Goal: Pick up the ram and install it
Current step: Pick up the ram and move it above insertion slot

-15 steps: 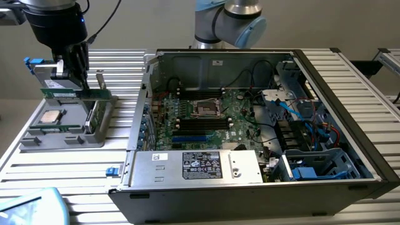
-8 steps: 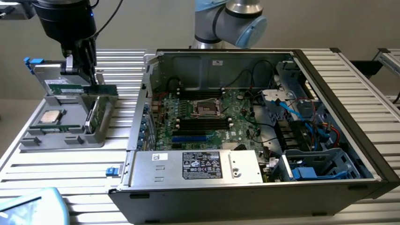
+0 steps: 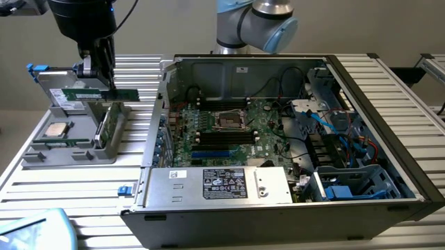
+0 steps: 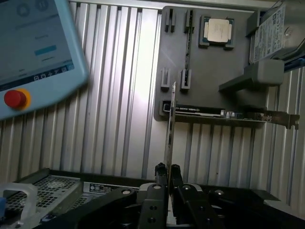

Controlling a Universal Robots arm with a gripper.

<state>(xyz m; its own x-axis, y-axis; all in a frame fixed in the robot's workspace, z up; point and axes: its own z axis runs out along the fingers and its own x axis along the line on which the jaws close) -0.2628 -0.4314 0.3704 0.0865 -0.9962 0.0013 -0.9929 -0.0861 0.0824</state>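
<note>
The ram (image 3: 124, 95) is a green stick held level in the air, above the grey parts tray (image 3: 66, 148) at the exterior view's left. My gripper (image 3: 106, 83) is shut on its top edge, near the middle. In the wrist view the ram (image 4: 170, 124) shows edge-on, running out from between my fingertips (image 4: 162, 171), with my gripper (image 4: 168, 172) shut on it. The open computer case (image 3: 389, 135) lies to the exterior view's right, with black memory slots (image 3: 224, 138) on its motherboard beside the processor socket (image 3: 230, 120).
The tray also holds a silver processor chip (image 3: 56, 130), an upright expansion card (image 3: 108, 127) and a drive (image 4: 271, 33). A power supply (image 3: 222, 185) fills the case's front. A teach pendant (image 3: 35, 229) lies at the table's near corner. The case wall (image 3: 158, 109) stands between tray and motherboard.
</note>
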